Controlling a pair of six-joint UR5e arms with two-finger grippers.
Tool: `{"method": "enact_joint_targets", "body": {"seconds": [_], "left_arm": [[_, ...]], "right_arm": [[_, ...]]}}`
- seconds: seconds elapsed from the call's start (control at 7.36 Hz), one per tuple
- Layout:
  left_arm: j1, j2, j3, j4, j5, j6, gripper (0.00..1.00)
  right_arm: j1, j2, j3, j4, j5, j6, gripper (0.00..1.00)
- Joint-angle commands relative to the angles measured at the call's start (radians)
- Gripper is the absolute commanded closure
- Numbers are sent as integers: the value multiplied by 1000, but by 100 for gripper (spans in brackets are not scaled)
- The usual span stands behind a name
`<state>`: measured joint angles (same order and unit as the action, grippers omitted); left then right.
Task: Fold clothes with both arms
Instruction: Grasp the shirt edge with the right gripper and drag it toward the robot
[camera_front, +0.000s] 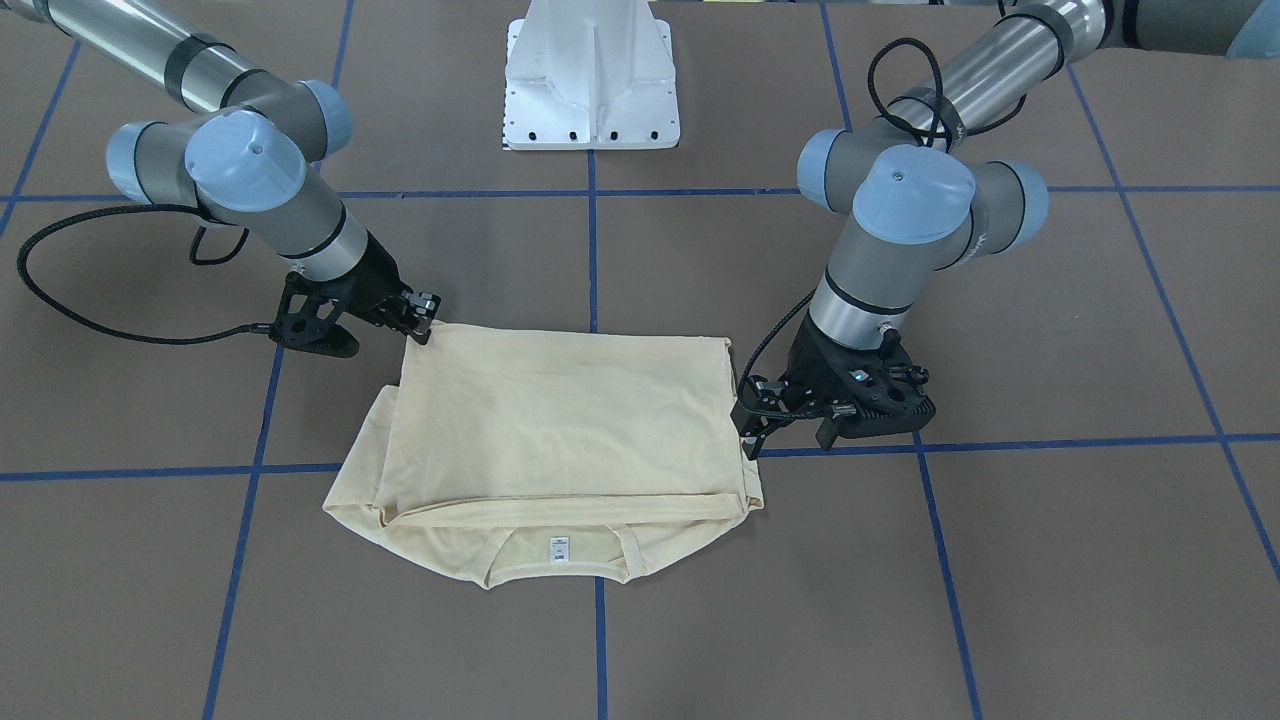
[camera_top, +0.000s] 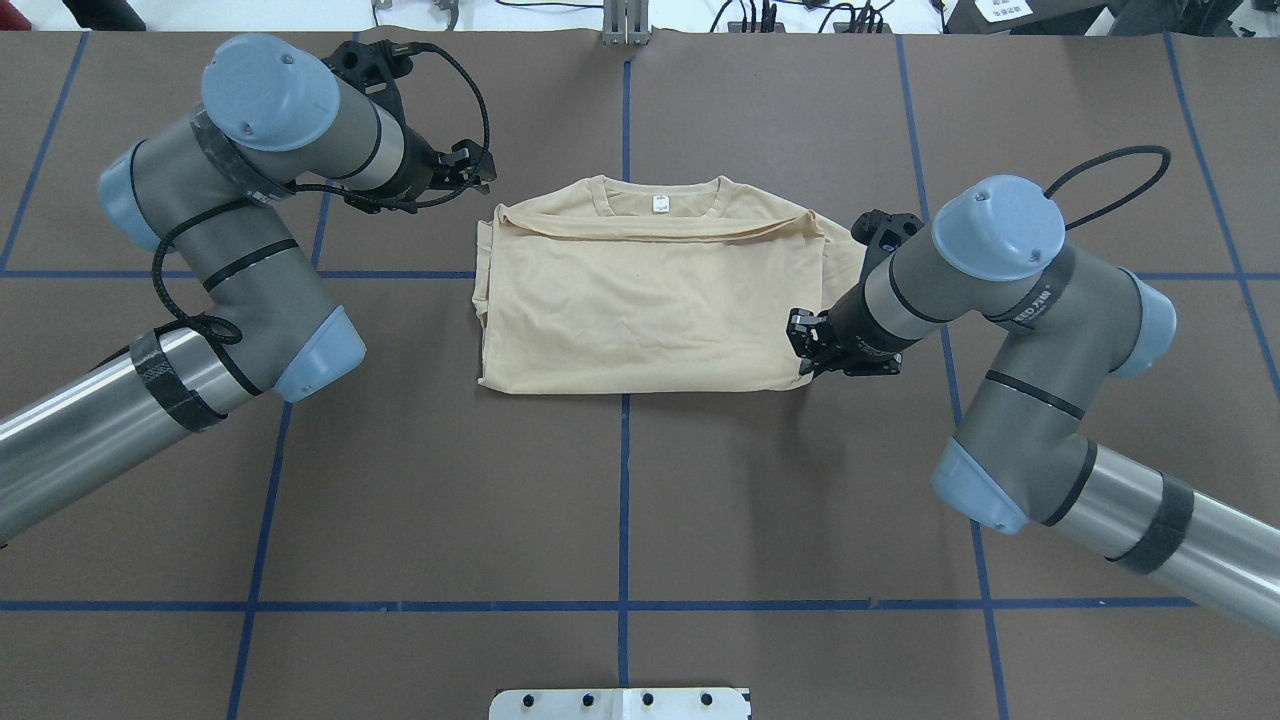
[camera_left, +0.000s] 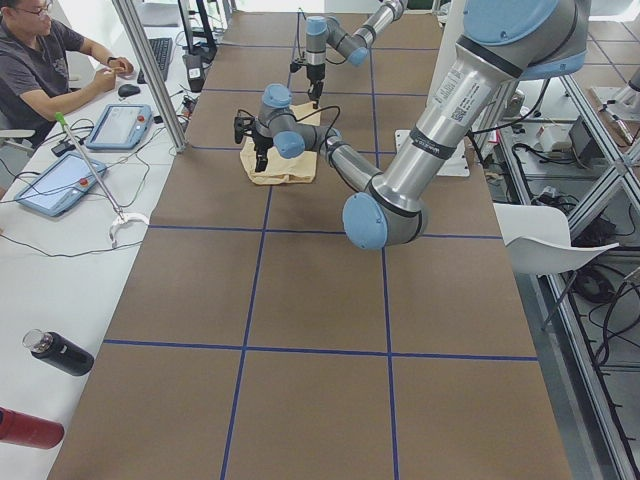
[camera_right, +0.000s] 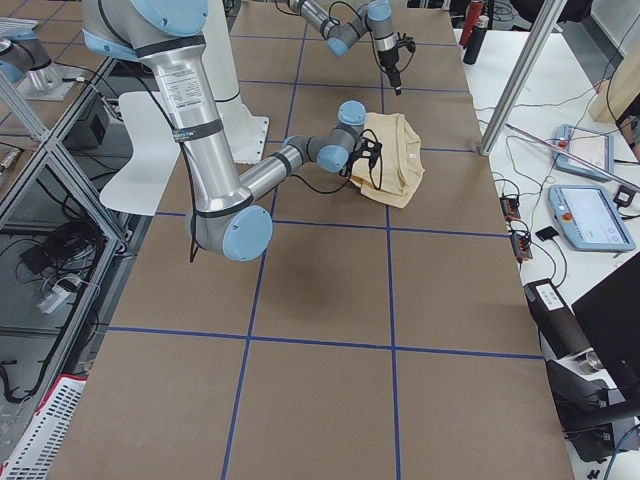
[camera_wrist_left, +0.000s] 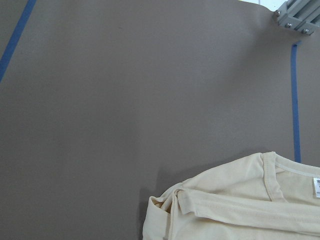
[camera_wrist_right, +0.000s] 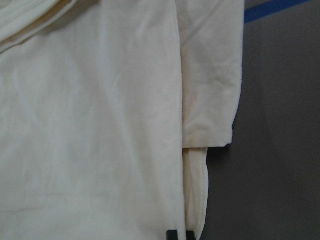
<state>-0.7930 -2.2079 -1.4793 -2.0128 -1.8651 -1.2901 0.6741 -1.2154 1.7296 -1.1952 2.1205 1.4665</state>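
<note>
The cream-yellow shirt (camera_front: 560, 420) lies folded into a rectangle on the brown table (camera_top: 400, 480). Its neckline and white neck tag (camera_top: 660, 203) are at the far edge, and its print is hidden. My right gripper (camera_top: 805, 350) is at the shirt's (camera_top: 640, 310) near right corner, shut on the cloth there. It also shows in the front view (camera_front: 425, 322). In the right wrist view a black fingertip (camera_wrist_right: 172, 234) sits on the top layer's edge (camera_wrist_right: 90, 125). My left gripper (camera_top: 478, 170) hovers open and empty just off the shirt's far left corner. It also shows in the front view (camera_front: 752, 430). The left wrist view shows that shirt corner (camera_wrist_left: 250, 205).
The white pedestal base (camera_front: 590, 80) stands at the robot's side of the table. Blue tape lines (camera_top: 624, 480) cross the brown surface. A desk with tablets (camera_left: 118, 125), an operator (camera_left: 40, 60) and bottles (camera_left: 58, 352) runs along the far side.
</note>
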Motion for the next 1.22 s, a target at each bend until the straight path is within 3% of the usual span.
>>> {"method": "enact_joint_targets", "body": {"seconds": [0.0, 0.14, 0.54, 0.82, 1.09], "left_arm": [[0, 1, -6, 0, 0, 0, 7], [0, 1, -6, 0, 0, 0, 8], [0, 0, -6, 0, 0, 0, 7], [0, 13, -7, -1, 1, 0, 7], [0, 13, -16, -1, 1, 0, 7]], "right_arm": [[1, -102, 158, -88, 71, 0, 100], [-17, -152, 216, -108, 76, -2, 100], [-131, -283, 303, -109, 203, 0, 100], [-206, -347, 317, -109, 257, 5, 100], [-232, -346, 317, -109, 275, 44, 100]]}}
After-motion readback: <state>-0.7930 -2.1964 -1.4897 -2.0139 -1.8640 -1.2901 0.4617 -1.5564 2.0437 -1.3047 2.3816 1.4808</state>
